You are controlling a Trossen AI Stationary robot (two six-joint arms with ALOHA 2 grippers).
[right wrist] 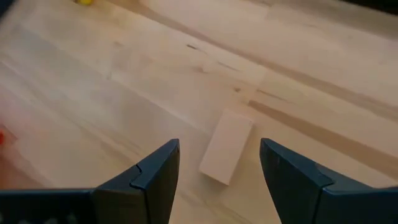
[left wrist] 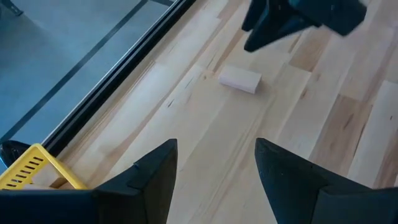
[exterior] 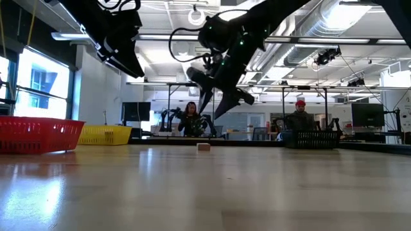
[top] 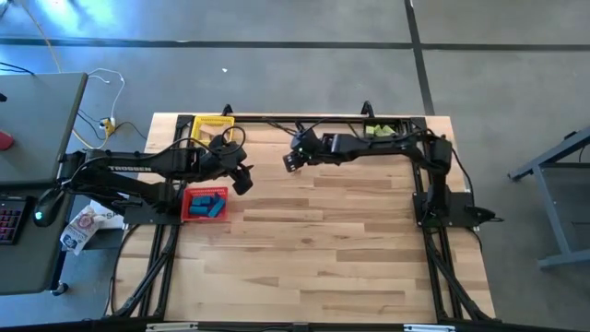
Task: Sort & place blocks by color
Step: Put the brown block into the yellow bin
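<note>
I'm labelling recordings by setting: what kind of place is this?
Probably a robotics lab or workshop: an open hall with exposed ceiling ducts, a person at another robot arm rig behind the wooden table, and monitors on benches.

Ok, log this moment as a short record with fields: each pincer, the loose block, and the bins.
left pincer: open, empty, raised above the table near the red bin
right pincer: open, empty, poised over the tan block
tan block: plain wood bar lying flat on the table, not touched
red bin: holds blue blocks
yellow bin: at the table's far edge; contents cannot be made out
black bin: far right corner, holds green blocks
table: light wood planks
</note>
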